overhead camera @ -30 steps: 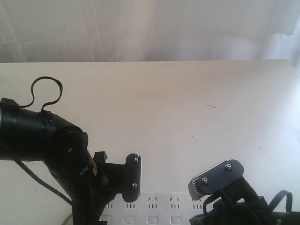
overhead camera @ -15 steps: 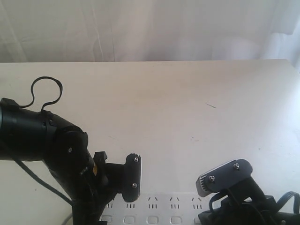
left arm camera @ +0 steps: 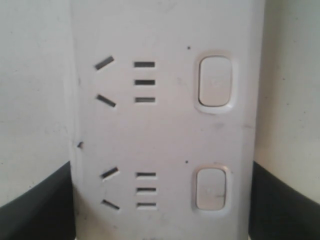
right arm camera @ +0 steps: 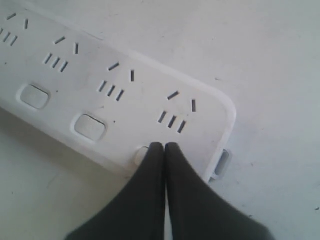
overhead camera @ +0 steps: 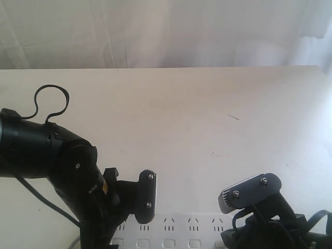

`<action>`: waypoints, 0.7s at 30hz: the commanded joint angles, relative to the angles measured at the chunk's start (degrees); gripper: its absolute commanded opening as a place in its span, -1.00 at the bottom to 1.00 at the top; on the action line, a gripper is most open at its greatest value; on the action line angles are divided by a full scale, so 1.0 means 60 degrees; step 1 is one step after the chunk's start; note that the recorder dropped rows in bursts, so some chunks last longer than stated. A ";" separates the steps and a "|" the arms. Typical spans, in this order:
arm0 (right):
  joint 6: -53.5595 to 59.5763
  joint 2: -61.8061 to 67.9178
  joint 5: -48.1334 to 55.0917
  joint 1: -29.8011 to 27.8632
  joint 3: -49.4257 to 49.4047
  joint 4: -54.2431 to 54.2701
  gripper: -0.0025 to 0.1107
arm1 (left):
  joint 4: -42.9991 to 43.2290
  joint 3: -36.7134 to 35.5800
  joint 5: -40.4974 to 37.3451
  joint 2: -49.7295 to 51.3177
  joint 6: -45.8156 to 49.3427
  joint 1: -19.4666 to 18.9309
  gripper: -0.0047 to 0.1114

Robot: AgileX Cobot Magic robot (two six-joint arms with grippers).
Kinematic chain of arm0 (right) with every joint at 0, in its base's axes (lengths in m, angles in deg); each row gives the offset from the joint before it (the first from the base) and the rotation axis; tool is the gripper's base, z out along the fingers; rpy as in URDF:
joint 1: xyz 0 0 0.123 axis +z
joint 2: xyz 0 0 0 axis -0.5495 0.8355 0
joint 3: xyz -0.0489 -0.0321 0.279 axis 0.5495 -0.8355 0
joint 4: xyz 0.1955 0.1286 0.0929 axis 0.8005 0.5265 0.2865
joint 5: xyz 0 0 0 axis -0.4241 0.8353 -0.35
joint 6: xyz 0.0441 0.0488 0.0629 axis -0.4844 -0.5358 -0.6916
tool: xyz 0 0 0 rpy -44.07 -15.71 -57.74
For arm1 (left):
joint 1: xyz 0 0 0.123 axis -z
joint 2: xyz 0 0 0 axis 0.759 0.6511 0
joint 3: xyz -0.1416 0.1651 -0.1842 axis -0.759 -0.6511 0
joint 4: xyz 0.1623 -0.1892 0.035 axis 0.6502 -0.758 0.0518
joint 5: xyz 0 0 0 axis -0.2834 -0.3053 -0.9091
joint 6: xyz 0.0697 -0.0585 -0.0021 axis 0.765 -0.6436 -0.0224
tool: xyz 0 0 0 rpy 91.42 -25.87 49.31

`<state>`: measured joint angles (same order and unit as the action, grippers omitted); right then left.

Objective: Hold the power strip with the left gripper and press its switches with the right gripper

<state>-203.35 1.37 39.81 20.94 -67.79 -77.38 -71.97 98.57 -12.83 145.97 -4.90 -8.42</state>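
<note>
The white power strip (overhead camera: 179,228) lies along the table's near edge. In the left wrist view the power strip (left arm camera: 165,125) fills the middle, and my left gripper (left arm camera: 161,170) is shut on it, with a black finger against each long side. Its far finger plate (overhead camera: 147,196) stands behind the strip. Two switches (left arm camera: 215,82) show there. My right gripper (right arm camera: 165,146) is shut, its tips together on the end switch (right arm camera: 142,152), which they mostly hide. Its silver-grey block (overhead camera: 250,192) sits above the strip's right part. Two more switches (right arm camera: 90,126) lie uncovered beside it.
The pale table (overhead camera: 197,119) runs back to a white curtain (overhead camera: 166,31). A looped black cable (overhead camera: 51,101) rises from the left arm. A small white tab (right arm camera: 223,163) sticks out of the strip's rounded end. A small dark mark (overhead camera: 233,116) lies on the table.
My right gripper has shifted to the right along the strip toward its end. The left arm and the strip have not moved.
</note>
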 commanded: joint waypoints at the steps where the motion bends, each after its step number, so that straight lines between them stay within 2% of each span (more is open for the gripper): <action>1: -0.0031 -0.0036 0.0018 -0.0006 0.0073 0.0004 -0.96 | 0.0011 -0.0282 -0.0340 0.0253 -0.0073 0.0054 -0.92; 12: -0.0031 -0.0036 0.0065 -0.0006 0.0096 0.0642 -0.96 | 0.0011 -0.0282 -0.0322 0.0253 -0.0073 0.0054 -0.92; 21: -0.0031 -0.0036 -0.0207 -0.0006 0.0288 -0.0190 -0.96 | -0.0090 -0.0282 -0.0322 0.0253 -0.0073 0.0054 -0.92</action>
<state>-203.35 1.37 39.36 20.94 -67.06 -76.49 -72.17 98.57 -12.72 145.97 -4.99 -8.42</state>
